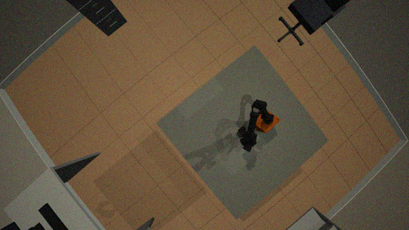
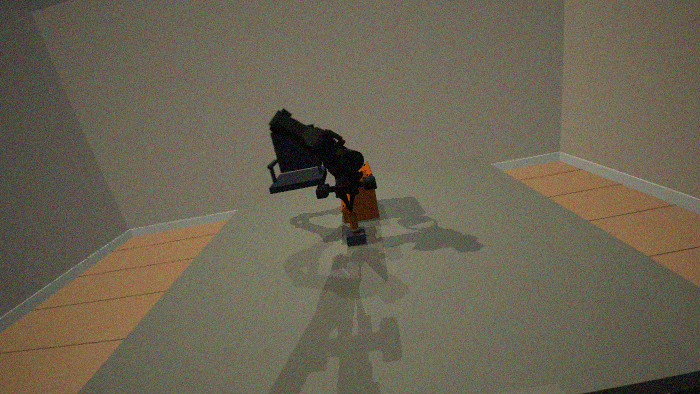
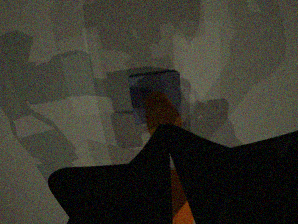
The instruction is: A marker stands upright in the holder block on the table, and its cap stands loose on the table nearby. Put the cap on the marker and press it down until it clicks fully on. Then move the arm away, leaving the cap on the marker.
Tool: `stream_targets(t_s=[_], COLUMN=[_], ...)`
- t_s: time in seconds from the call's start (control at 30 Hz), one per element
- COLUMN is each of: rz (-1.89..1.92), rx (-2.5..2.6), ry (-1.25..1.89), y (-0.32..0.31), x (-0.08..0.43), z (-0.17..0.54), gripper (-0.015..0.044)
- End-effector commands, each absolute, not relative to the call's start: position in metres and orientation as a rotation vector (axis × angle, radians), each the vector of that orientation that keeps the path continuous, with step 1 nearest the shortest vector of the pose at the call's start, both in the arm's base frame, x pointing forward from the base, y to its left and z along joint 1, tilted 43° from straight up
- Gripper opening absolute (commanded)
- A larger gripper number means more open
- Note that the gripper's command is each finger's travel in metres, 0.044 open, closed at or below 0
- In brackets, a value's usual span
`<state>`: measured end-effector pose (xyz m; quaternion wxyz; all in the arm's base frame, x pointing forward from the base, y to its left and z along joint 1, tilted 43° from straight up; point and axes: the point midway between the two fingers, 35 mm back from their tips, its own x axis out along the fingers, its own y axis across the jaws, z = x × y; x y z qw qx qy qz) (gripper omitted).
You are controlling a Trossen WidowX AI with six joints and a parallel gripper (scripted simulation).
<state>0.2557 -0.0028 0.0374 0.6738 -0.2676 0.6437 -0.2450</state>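
Observation:
The dark holder block [image 2: 356, 238] [image 3: 170, 86] sits on the table. The orange capped marker [image 2: 354, 221] [image 3: 162, 111] stands upright in it; the cap and marker body are hard to tell apart, and how far down the cap sits is not clear. No loose cap shows on the table. My gripper [image 2: 351, 210] [image 3: 165, 129] is shut with nothing between its fingers. Its closed fingertips are right at the orange top end, which they partly hide in the wrist view; whether they touch it is not clear. In the top view the arm hides the marker and block.
The robot's orange base plate [image 1: 267, 126] [image 2: 369, 210] stands behind the holder block on the grey table [image 1: 292, 146] [image 2: 500, 300]. The black arm [image 1: 252, 122] [image 2: 320, 142] reaches over the table. A chair [image 2: 297, 180] shows behind the arm in the exterior view.

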Motion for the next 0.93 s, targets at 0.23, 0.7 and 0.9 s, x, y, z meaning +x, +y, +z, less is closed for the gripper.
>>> stream_targets(t_s=[0.23,0.7,0.9], rz=[-0.54,-0.54,-0.54], rx=[-0.597,-0.597,-0.597], ry=[1.441,1.441,1.441], y=[0.056,0.056,0.056], x=[0.252,0.252,0.252], z=[0.099,0.099,0.099], gripper=[0.0,0.0368,0.044])
